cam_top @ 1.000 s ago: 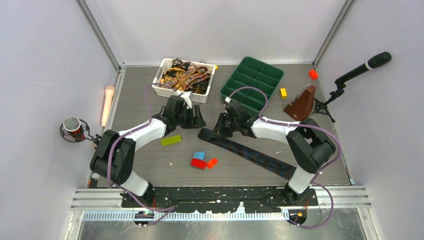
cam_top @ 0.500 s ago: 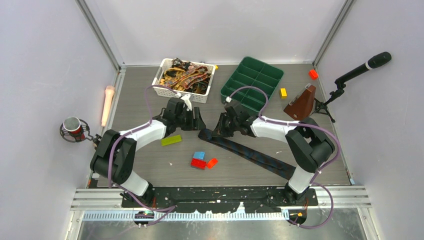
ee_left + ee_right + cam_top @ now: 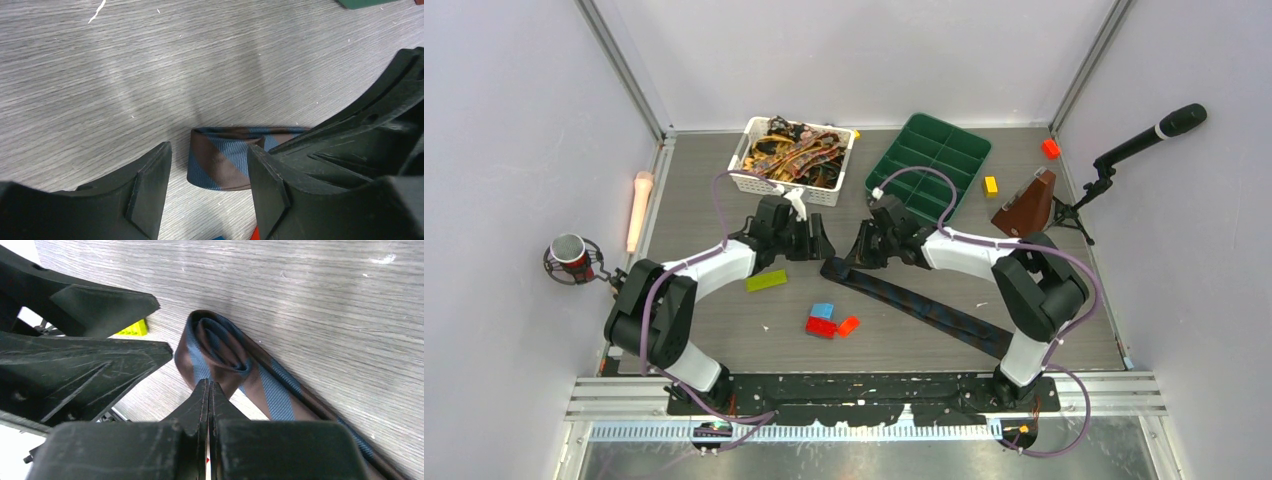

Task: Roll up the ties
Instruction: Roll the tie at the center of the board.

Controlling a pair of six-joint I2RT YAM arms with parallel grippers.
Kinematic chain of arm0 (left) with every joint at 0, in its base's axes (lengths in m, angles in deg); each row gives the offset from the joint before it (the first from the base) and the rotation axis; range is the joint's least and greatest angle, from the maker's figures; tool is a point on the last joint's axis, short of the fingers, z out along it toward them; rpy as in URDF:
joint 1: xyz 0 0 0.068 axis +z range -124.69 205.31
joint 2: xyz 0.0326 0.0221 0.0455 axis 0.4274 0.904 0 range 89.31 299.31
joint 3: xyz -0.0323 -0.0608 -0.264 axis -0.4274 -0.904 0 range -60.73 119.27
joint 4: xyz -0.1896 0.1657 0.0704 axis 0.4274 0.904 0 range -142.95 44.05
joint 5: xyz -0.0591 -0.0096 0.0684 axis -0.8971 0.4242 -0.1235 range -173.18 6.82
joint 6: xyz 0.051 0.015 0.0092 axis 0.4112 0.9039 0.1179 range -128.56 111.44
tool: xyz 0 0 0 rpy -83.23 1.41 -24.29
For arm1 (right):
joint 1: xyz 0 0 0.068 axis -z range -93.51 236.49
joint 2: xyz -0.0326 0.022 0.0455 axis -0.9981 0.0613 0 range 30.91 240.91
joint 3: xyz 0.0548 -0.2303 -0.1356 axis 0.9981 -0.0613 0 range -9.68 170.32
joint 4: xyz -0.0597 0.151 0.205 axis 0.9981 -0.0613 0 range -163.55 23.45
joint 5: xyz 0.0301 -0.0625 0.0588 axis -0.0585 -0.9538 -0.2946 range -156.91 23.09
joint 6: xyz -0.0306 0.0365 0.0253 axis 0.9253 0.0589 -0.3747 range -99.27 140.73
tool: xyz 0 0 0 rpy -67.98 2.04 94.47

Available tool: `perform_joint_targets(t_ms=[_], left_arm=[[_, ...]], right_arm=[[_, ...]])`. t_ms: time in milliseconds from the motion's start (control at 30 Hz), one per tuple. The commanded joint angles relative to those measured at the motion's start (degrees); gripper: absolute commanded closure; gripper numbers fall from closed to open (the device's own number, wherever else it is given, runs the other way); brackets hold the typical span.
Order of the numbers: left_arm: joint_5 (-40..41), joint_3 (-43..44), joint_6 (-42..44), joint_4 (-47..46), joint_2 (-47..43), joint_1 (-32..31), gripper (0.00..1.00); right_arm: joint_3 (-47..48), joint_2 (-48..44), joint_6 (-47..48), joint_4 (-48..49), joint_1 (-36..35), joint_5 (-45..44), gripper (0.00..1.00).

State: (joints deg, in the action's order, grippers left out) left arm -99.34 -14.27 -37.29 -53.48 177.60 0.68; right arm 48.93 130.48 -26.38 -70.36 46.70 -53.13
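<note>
Striped tie (image 3: pixel 924 308), dark navy with brown bands, lies flat on the grey wooden table (image 3: pixel 684 200). It is on the near side of the white basket (image 3: pixel 754 183) and stretches away from it to the right, toward the right arm's base. Its end closest to the basket is turned over into a loose roll of a few layers; the rest lies unrolled. More ties (image 3: pixel 796 152), patterned in brown, gold and black, are heaped inside the basket.

The left gripper (image 3: pixel 209 150) is low over the table just in front of the basket. Its jaws stand open, with the rolled end just beyond their tips. The right gripper (image 3: pixel 209 385) faces it from the right. Its jaws are pressed together with no gap visible, and their tips lie against the edge of the roll. Whether a layer of cloth is pinched between them I cannot tell.

A green tray (image 3: pixel 964 150) with compartments stands just to the right of the basket. A lime brick (image 3: pixel 767 281) lies in front of the basket, beside the left forearm. Farther from the basket, a blue brick (image 3: pixel 822 311), a red brick (image 3: pixel 820 328) and an orange brick (image 3: pixel 849 325) sit close together near the tie.
</note>
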Motion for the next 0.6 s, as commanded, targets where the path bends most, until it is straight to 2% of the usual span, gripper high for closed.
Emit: perform_joint_targets(t_ms=[0,567], left_arm=[[-1.4,-0.49,-0.89,-3.52,-0.02,0.36,0.41],[-6.33,0.05,-0.11,-4.34,4.03,0.35,0.39]], right_arm=[[1.31,1.54,0.21,0.88,-0.27,-0.03,1.0],[-1.91,0.41,-0.18,-1.62,-0.35,-2.73,1.0]])
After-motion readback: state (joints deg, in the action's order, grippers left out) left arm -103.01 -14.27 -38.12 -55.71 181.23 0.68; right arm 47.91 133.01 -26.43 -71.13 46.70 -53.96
